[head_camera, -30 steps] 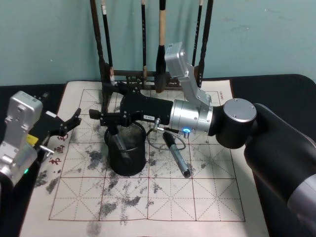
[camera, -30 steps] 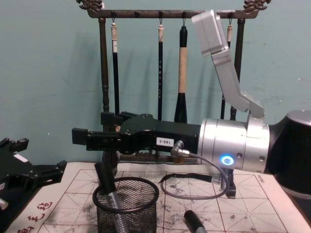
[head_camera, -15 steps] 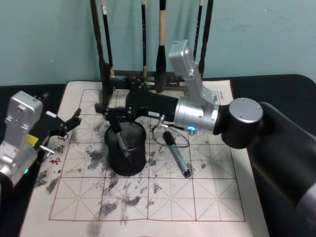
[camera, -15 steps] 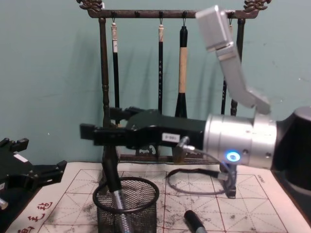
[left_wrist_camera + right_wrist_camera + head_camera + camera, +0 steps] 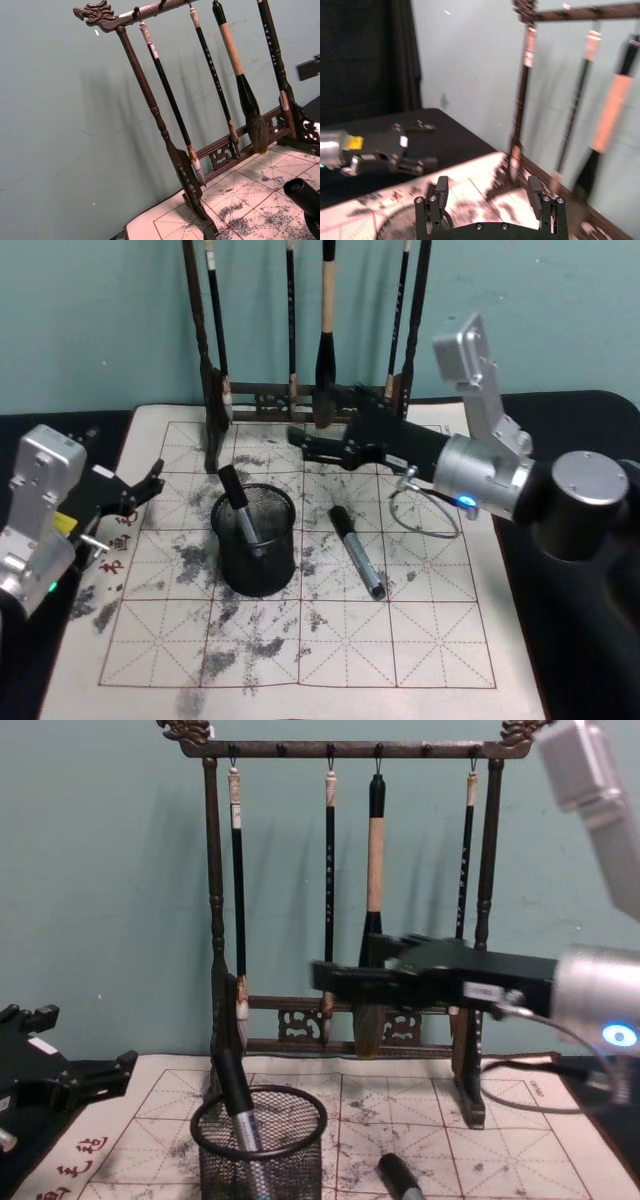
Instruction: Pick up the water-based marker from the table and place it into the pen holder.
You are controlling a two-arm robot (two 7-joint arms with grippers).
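The dark flat table [image 5: 590,405] carries a white, red-gridded calligraphy mat [image 5: 430,640], with a tall dark wooden brush rack [image 5: 212,870] at its far edge. The right gripper [image 5: 312,443] hovers above the mat in front of the rack, jaws spread and empty (the right wrist view shows clear space between them). The left gripper [image 5: 148,483] sits at the mat's left edge, jaws apart, holding nothing. The small round black wire-mesh pen holder [image 5: 258,560] stands on the mat. The black-capped, grey-barrelled water-based marker [image 5: 238,505] stands inside it, leaning toward its left rim. A second marker [image 5: 355,550] lies flat just right of the holder.
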